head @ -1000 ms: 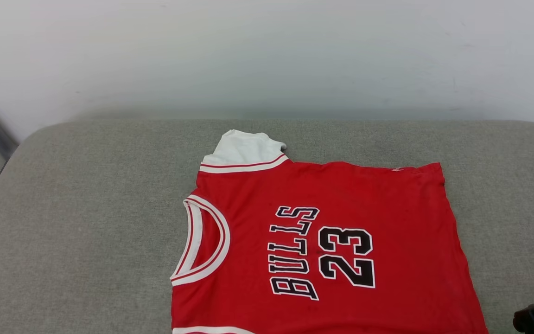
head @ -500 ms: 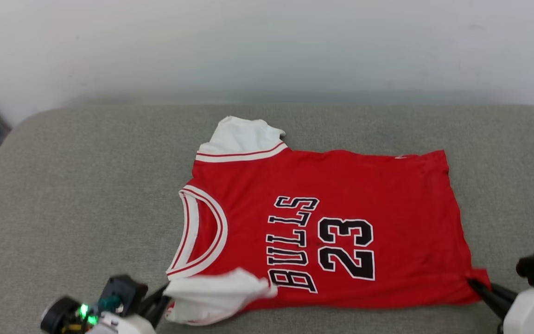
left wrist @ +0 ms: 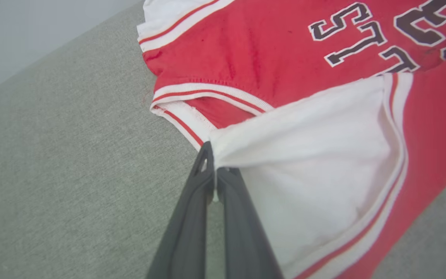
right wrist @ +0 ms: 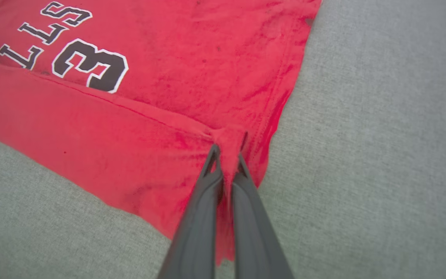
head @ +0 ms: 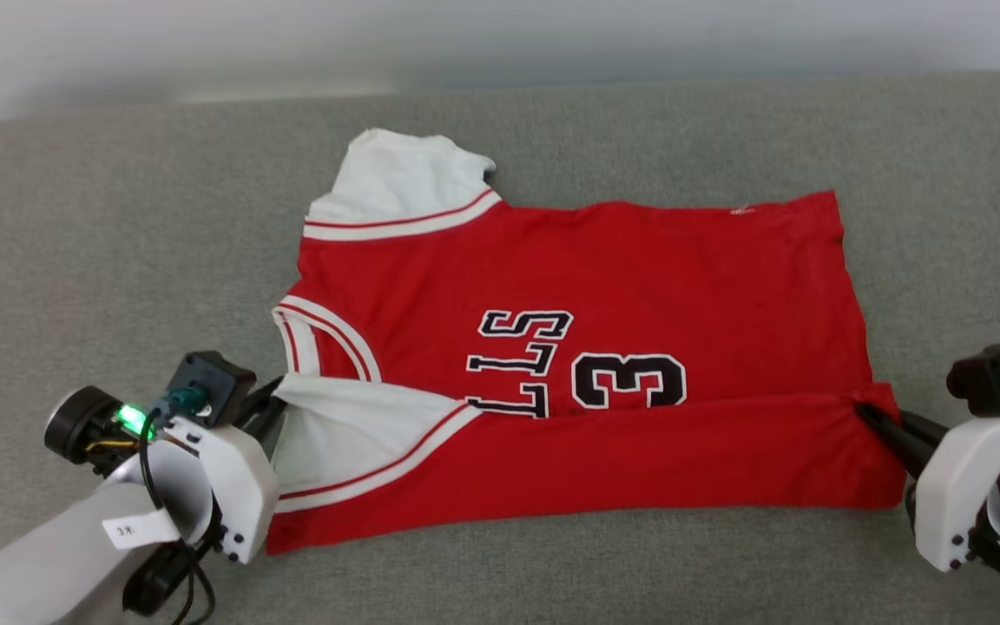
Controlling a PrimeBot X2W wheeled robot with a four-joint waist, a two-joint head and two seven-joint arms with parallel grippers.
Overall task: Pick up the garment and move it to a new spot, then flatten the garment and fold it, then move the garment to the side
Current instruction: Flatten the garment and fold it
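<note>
Head view, jersey: you see the jersey (head: 639,260) lying on the grey cushion (head: 75,217), its near edge folded up over the chest.
Head view, lettering: the fold hides half the lettering (head: 522,360); you can read only "LLS" and "3".
Head view, grippers: your left gripper (head: 277,395) grasps the white sleeve (head: 352,425), and your right gripper (head: 866,415) grasps the red hem corner (head: 880,396). The frame edge cuts off the right arm.
Left wrist view: the fingers (left wrist: 192,217) are clenched on the sleeve's edge.
Right wrist view: the fingers (right wrist: 199,217) are clenched on bunched red cloth, which hides their inner faces.
</note>
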